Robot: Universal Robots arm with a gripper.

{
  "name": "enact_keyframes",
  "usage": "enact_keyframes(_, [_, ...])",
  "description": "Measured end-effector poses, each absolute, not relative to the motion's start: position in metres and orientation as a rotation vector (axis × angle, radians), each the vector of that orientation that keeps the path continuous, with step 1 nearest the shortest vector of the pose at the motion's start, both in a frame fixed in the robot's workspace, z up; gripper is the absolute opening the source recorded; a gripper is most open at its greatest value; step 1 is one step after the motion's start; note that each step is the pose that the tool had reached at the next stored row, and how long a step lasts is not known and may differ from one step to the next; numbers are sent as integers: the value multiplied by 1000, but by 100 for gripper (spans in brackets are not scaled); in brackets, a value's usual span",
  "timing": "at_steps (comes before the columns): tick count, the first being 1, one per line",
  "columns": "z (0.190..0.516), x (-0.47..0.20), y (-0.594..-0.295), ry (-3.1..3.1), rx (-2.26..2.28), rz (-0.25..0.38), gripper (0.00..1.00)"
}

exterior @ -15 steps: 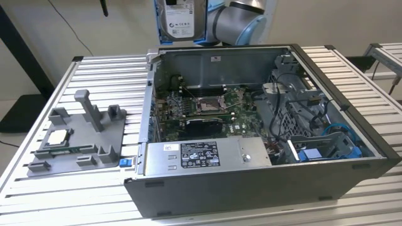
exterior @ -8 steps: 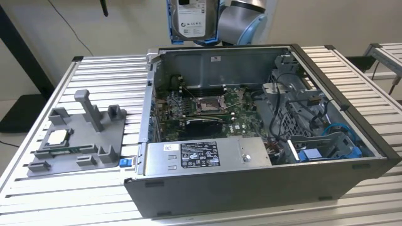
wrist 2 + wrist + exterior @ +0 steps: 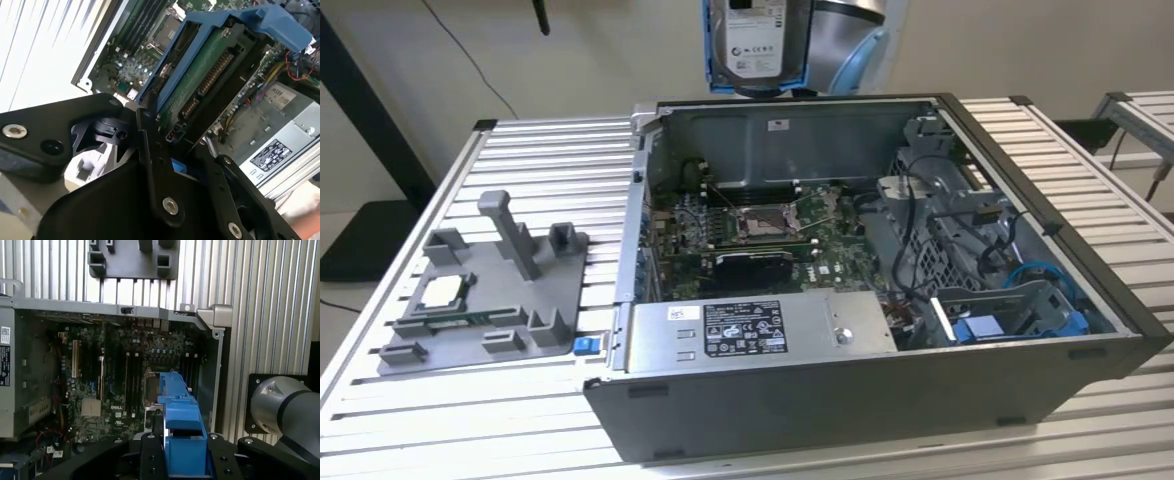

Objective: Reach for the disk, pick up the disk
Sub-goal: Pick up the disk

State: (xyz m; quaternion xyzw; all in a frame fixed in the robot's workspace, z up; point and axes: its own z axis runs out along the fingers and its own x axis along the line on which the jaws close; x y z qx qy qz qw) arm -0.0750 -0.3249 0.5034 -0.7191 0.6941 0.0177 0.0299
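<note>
Ribbed metal table (image 3: 480,150) carries the open computer case (image 3: 854,390), and you can see a grey fixture tray (image 3: 480,300) on the exterior view's left. Your gripper (image 3: 182,460) is clamped on the disk (image 3: 754,40), holding it upright, high above the case's far wall, over the motherboard (image 3: 115,375).

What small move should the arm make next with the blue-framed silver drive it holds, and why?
Probably a small steady lift straight up: the blue-bracketed silver hard drive already hangs clamped in the gripper above the open grey computer case, so extra clearance seems safest.
</note>
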Motion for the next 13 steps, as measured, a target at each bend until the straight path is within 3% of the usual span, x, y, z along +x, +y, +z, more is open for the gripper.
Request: enact_keyframes(13, [503,-26,-325,2140,-2217,55,0])
